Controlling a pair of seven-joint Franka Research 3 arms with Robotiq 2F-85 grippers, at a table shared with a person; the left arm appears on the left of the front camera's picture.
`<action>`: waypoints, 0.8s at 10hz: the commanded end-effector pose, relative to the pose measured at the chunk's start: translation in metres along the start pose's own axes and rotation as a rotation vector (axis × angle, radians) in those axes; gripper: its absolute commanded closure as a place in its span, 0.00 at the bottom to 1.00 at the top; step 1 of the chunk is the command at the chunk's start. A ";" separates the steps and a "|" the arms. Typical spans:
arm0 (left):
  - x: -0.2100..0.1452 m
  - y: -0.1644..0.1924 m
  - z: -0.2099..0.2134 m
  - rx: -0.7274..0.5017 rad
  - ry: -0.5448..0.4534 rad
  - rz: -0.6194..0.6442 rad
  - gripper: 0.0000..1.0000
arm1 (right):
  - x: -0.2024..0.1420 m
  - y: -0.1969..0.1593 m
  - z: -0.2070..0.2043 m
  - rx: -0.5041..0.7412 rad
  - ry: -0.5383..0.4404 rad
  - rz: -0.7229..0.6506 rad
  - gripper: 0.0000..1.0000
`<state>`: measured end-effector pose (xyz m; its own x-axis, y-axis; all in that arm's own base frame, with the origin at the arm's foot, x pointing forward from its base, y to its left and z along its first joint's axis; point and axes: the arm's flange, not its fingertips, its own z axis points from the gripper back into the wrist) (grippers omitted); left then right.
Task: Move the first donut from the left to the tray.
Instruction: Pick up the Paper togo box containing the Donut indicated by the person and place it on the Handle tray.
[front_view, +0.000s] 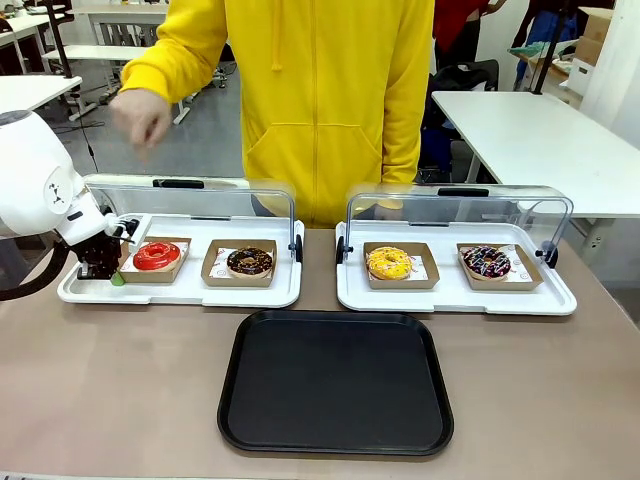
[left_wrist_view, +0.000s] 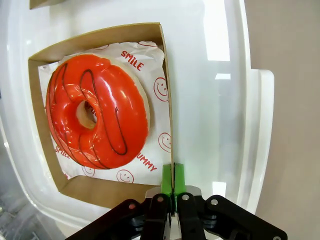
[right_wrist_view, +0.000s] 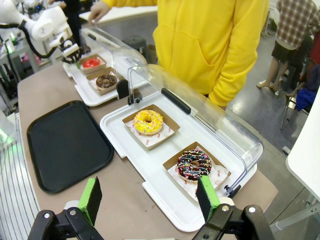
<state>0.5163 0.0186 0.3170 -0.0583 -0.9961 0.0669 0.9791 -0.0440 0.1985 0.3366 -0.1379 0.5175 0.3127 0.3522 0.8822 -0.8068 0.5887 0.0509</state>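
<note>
The first donut from the left, a ring with glossy red glaze, lies on white paper in a small brown cardboard tray inside the left white tray. My left gripper stands at that cardboard tray's left side. In the left wrist view its green pads are shut on the cardboard wall's edge. The black tray lies bare at the table's near middle, also seen as the black tray. My right gripper hangs open above the table's right end, holding nothing.
Two white trays with raised clear lids hold a chocolate donut, a yellow donut and a sprinkled donut. A person in a yellow hoodie stands across the table, one hand raised above the left lid.
</note>
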 end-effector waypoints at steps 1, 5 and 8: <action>0.000 -0.001 -0.001 0.007 0.002 -0.009 1.00 | 0.002 -0.003 -0.001 0.001 -0.032 0.022 0.00; 0.023 -0.001 0.041 0.106 -0.005 0.029 0.98 | 0.002 -0.003 -0.001 0.001 -0.032 0.022 0.00; 0.054 -0.008 0.078 0.173 -0.014 0.008 0.98 | 0.002 -0.003 -0.001 0.001 -0.032 0.022 0.00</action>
<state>0.5024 -0.0235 0.3928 -0.0639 -0.9943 0.0850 0.9394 -0.0312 0.3415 0.3366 -0.1380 0.5174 0.3130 0.3523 0.8820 -0.8066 0.5888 0.0510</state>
